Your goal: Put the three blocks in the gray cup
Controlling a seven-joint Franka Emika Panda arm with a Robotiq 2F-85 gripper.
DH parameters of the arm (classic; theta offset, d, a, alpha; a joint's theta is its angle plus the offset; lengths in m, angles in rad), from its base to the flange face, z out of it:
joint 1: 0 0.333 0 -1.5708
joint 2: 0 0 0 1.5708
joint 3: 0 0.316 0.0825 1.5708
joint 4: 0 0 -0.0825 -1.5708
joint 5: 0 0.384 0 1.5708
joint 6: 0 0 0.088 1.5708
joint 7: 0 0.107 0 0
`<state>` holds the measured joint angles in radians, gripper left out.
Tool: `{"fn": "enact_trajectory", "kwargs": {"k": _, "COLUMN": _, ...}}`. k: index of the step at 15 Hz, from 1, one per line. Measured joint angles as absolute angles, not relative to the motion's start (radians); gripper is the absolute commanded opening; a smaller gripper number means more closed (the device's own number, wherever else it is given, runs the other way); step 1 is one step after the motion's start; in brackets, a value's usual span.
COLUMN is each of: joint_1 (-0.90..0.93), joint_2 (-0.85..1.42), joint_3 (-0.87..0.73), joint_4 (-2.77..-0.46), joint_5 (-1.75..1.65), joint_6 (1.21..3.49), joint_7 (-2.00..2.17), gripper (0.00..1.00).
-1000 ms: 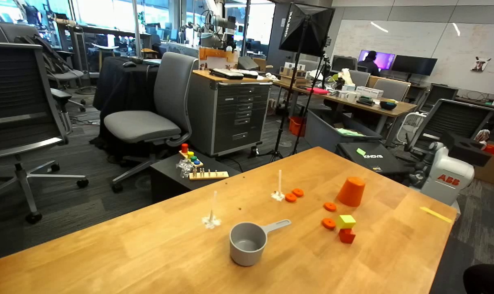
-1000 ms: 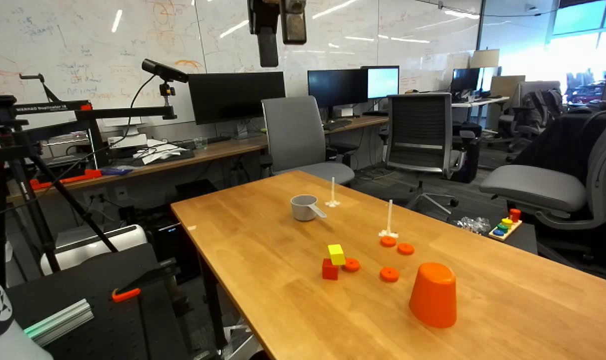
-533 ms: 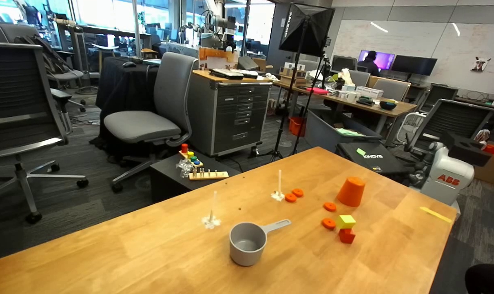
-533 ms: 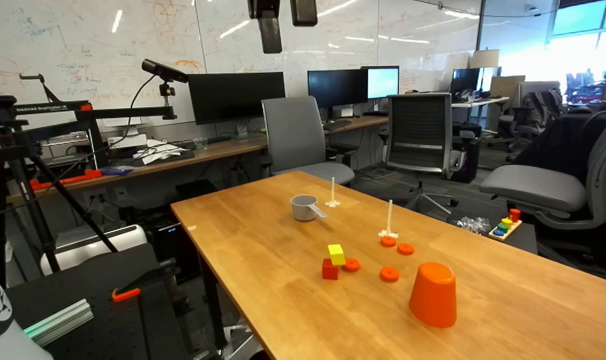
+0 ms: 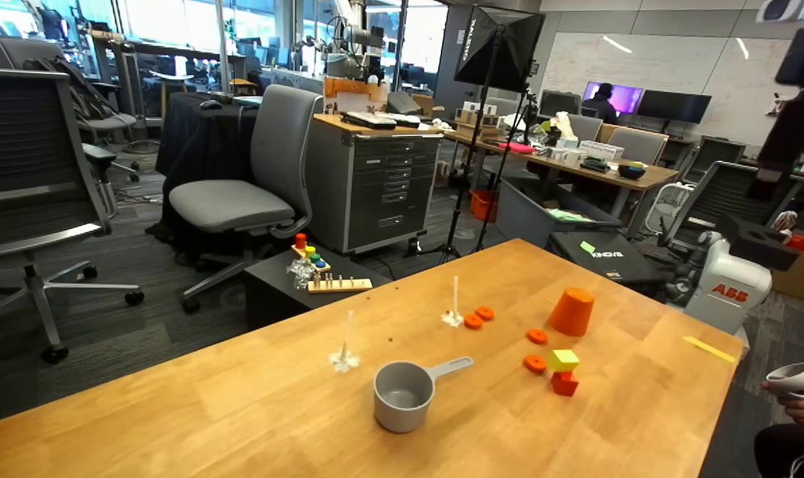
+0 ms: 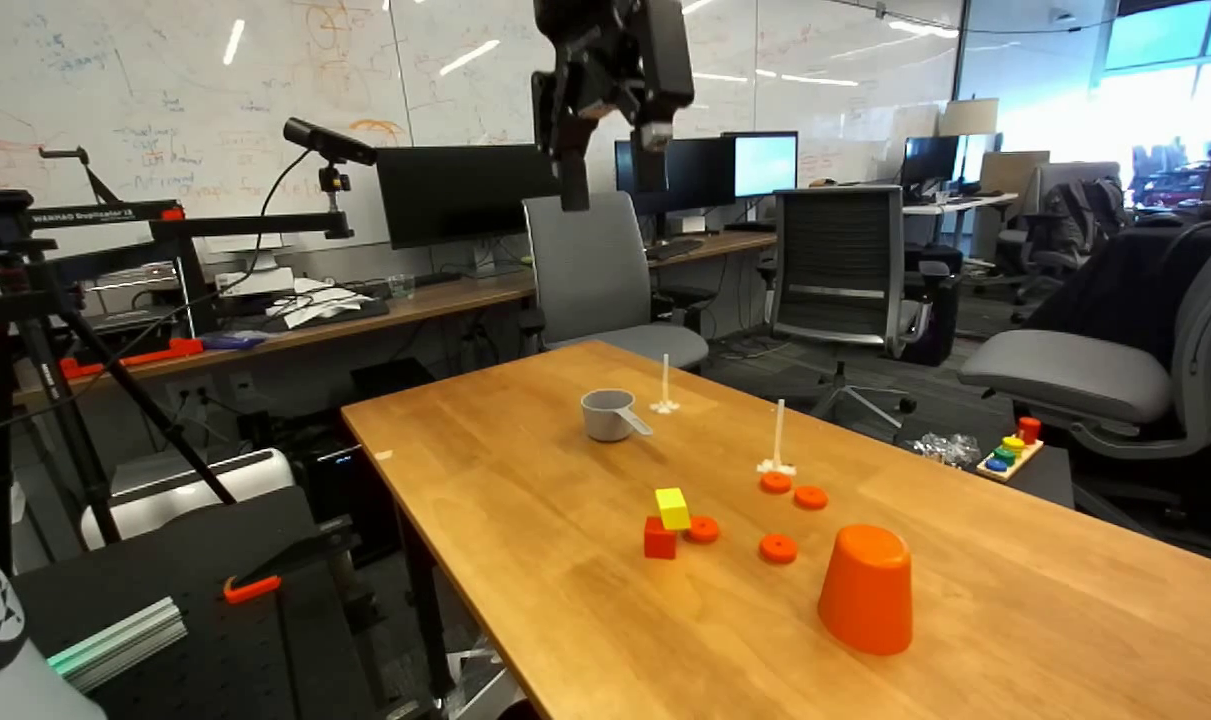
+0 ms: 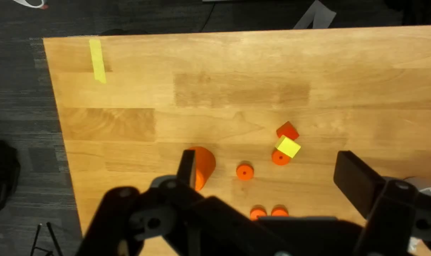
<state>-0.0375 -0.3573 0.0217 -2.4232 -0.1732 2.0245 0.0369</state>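
Note:
My gripper (image 6: pixel 612 185) hangs high over the table with its jaws wide apart and nothing between them; its dark shape also enters an exterior view at the upper right. Of the three blocks, a yellow-green one (image 7: pixel 288 146) and a red one (image 7: pixel 287 131) show. The yellow-green block (image 5: pixel 563 360) appears to rest, offset, on the red block (image 5: pixel 565 384). A third block cannot be made out; it is hidden or out of view. The gray cup (image 5: pixel 404 398) stands upright, its inside bare, handle toward the blocks. In the wrist view the cup is mostly covered by the right finger (image 7: pixel 357 181).
An upturned orange tapered cup (image 5: pixel 572 312) and several flat orange discs (image 7: pixel 245 171) lie around the blocks, one disc right beside them. Two thin upright pegs (image 6: pixel 779 440) (image 6: pixel 665 385) are fixed to the table. A hand with a white controller (image 5: pixel 795 380) is beyond the table edge.
The gripper has come lower in an exterior view and shifted slightly right, and has entered the other view's upper right corner. A hand with a controller has appeared. Blocks and cup have not moved.

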Motion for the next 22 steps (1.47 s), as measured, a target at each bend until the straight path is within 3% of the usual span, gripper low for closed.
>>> {"fn": "enact_trajectory", "kwargs": {"k": 5, "joint_1": -0.024, "joint_2": -0.086, "joint_3": 0.053, "joint_4": -2.31, "joint_5": -0.204, "joint_6": 2.024, "joint_7": 0.075, "gripper": 1.0}}
{"fn": "enact_trajectory", "kwargs": {"k": 13, "joint_1": -0.023, "joint_2": -0.013, "joint_3": 0.049, "joint_4": -2.268, "joint_5": -0.218, "joint_6": 2.009, "joint_7": -0.015, "gripper": 1.0}}
{"fn": "enact_trajectory", "kwargs": {"k": 22, "joint_1": 0.041, "joint_2": 0.322, "joint_3": 0.053, "joint_4": -2.077, "joint_5": -0.305, "joint_6": 1.867, "joint_7": -0.19, "gripper": 1.0}}
